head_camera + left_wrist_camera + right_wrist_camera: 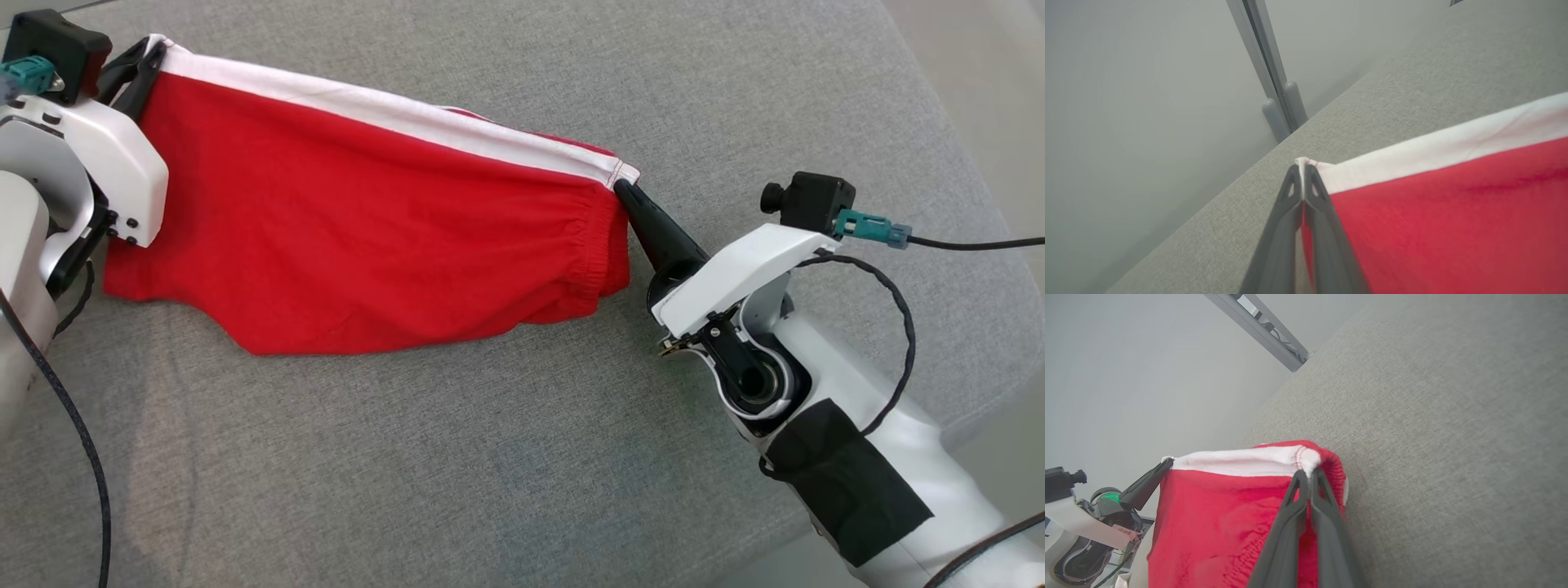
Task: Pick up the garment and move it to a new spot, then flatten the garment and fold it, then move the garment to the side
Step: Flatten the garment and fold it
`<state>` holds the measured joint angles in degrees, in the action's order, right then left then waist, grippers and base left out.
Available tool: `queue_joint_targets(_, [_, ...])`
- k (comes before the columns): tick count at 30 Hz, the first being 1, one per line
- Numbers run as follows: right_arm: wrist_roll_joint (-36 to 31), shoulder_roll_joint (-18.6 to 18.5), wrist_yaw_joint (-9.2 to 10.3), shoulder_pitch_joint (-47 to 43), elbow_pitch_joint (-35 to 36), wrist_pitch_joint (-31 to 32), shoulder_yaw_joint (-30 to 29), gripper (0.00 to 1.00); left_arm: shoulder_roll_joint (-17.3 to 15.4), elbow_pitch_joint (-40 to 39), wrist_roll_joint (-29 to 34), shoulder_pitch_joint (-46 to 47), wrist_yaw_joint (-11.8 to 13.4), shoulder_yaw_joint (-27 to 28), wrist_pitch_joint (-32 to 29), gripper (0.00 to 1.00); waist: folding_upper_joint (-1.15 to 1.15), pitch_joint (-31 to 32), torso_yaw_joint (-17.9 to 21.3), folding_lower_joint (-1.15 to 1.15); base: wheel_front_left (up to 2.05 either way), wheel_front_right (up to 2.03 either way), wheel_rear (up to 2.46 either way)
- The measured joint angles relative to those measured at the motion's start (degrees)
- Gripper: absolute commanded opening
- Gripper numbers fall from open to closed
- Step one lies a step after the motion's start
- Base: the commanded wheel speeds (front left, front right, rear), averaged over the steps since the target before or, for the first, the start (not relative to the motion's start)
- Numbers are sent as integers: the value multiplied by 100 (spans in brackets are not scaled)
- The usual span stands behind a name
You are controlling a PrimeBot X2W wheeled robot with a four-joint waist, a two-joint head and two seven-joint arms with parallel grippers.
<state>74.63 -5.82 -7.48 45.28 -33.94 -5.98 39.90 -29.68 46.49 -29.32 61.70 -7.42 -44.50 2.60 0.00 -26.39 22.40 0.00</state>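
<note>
The garment [351, 237] is red cloth with a white band along its upper edge and a gathered elastic hem at the right. It hangs stretched between my two grippers, its lower part resting on the grey fabric surface [490, 457]. My left gripper [151, 53] is shut on the garment's top left corner; the left wrist view shows the white corner [1303, 161] pinched between the fingers. My right gripper [624, 189] is shut on the top right corner, and in the right wrist view the garment [1216, 506] hangs left of the fingers [1327, 522].
The grey fabric surface spreads wide in front of and behind the garment. Its right edge [971, 163] drops off to pale floor. A grey metal post [1274, 94] stands beyond the far edge. Cables [898, 327] trail from both wrists.
</note>
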Motion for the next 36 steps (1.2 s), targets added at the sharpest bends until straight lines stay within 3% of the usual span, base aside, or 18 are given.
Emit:
queue_joint_targets(15, [164, 105, 0, 229, -201, -576, 261, 0, 201, 709, 94, 380, 0, -286, 221, 0, 0, -197, 30, 0, 0, 0, 0])
queue_joint_targets(18, [185, 105, 0, 272, -233, -645, 278, 31, 218, 818, 45, 397, 0, -320, 255, 0, 0, -233, 6, 0, 0, 0, 0])
queue_joint_targets(19, [201, 105, 0, 281, -258, -681, 278, 50, 223, 849, 41, 410, 0, -333, 275, 0, 0, -242, -3, 0, 0, 0, 0])
queue_joint_targets(20, [203, 104, 0, 300, -287, -705, 278, 100, 233, 891, 30, 425, 0, -345, 281, 0, 0, -250, -10, 0, 0, 0, 0])
queue_joint_targets(21, [219, 107, 0, 322, -324, -719, 281, 100, 250, 932, -9, 427, 0, -357, 279, 2, 0, -253, -17, 0, 0, 0, 0])
queue_joint_targets(22, [255, 111, 0, 336, -347, -725, 279, 100, 272, 975, -45, 425, 0, -375, 266, 31, 0, -250, -22, 0, 0, 0, 0])
queue_joint_targets(23, [291, 118, 0, 344, -368, -739, 277, 100, 294, 999, -69, 423, 0, -394, 261, 83, 0, -245, -28, 0, 0, 0, 0])
queue_joint_targets(24, [312, 124, 0, 348, -383, -749, 280, 100, 313, 1021, -88, 424, 0, -401, 266, 100, 0, -238, -34, 0, 0, 0, 0])
queue_joint_targets(29, [359, 115, 0, 352, -443, -790, 307, 100, 359, 1215, -157, 421, 0, -408, 352, 100, 0, -151, -60, 0, 0, 0, 0])
queue_joint_targets(36, [98, -171, 0, 339, -428, -869, 345, 100, 466, 1295, -276, 382, 0, -375, 727, 100, 0, 96, -140, 0, 0, 0, 0])
